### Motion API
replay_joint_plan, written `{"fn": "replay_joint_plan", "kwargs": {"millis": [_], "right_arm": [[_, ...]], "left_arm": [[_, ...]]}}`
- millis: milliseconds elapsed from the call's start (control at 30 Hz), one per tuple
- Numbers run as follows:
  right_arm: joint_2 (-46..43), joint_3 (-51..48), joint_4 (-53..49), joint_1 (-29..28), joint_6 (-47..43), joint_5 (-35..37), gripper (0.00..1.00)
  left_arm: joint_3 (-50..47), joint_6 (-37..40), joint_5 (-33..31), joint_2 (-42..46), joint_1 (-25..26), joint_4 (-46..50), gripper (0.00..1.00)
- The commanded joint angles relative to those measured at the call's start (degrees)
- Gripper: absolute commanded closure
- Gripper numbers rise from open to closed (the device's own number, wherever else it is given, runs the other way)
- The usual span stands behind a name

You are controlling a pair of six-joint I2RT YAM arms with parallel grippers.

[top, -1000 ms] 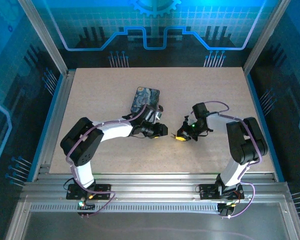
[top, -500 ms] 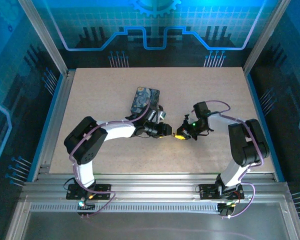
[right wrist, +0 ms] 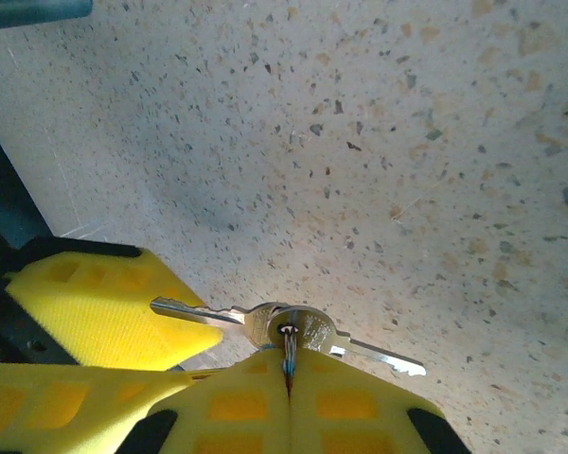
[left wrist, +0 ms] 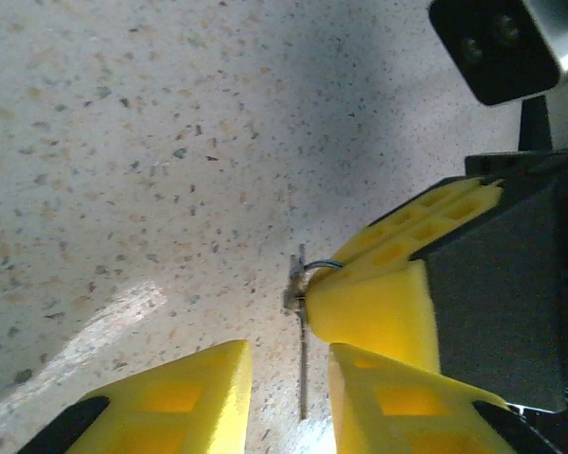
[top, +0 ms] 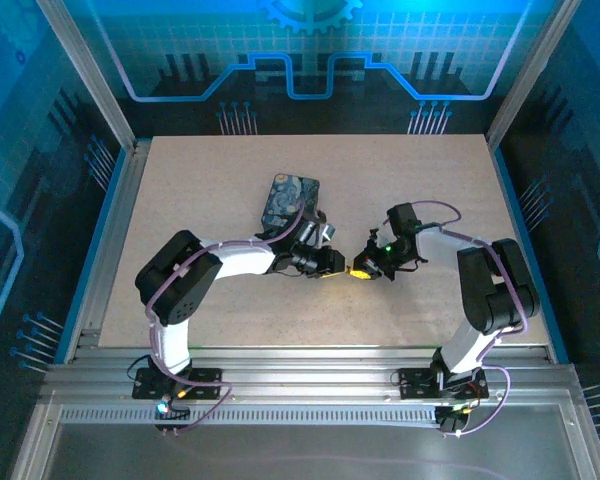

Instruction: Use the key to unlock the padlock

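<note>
Top view: L gripper [top: 332, 264] has slid right since 1 s ago, now just beside R gripper [top: 363, 268] at frame centre on the speckled beige table [top: 200, 180]. The dark blue swirl-patterned rectangular tin [top: 288, 198] up-left of them is unmoved, and R arm has barely shifted. Can't tell whether or where a padlock sits in view; too small a thing to make out here. L wrist view: L gripper [left wrist: 289, 357] at bottom, yellow fingers [left wrist: 185, 392] parted by a narrow gap, w/ one blade of the small silvery metal keys on a thin ring [left wrist: 303, 378] standing in it, not yet pinched. R wrist view: R gripper [right wrist: 286, 367] clenched on the ring, keys [right wrist: 289, 326] sticking out both sides, lower centre. Judgement: a handover or regrip of the keys is starting; unlocking not yet begun.
</note>
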State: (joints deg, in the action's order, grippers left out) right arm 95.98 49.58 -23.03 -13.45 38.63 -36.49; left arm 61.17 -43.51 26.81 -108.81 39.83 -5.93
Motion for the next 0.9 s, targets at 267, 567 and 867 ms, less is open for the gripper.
{"fn": "replay_joint_plan", "kwargs": {"millis": [267, 567, 867], "right_arm": [[-1.2, 0.5, -1.0, -0.5, 0.9, -0.5, 1.00], [-1.2, 0.4, -1.3, -0.5, 0.9, 0.1, 0.99], [-2.7, 3.3, -7.0, 1.6, -3.7, 3.7, 0.74]], "left_arm": [[2.0, 0.8, 2.1, -1.6, 0.6, 0.1, 0.83], [2.2, 1.3, 2.0, -1.6, 0.6, 1.0, 0.96], [4.7, 7.5, 3.3, -1.4, 0.5, 8.2, 1.00]]}}
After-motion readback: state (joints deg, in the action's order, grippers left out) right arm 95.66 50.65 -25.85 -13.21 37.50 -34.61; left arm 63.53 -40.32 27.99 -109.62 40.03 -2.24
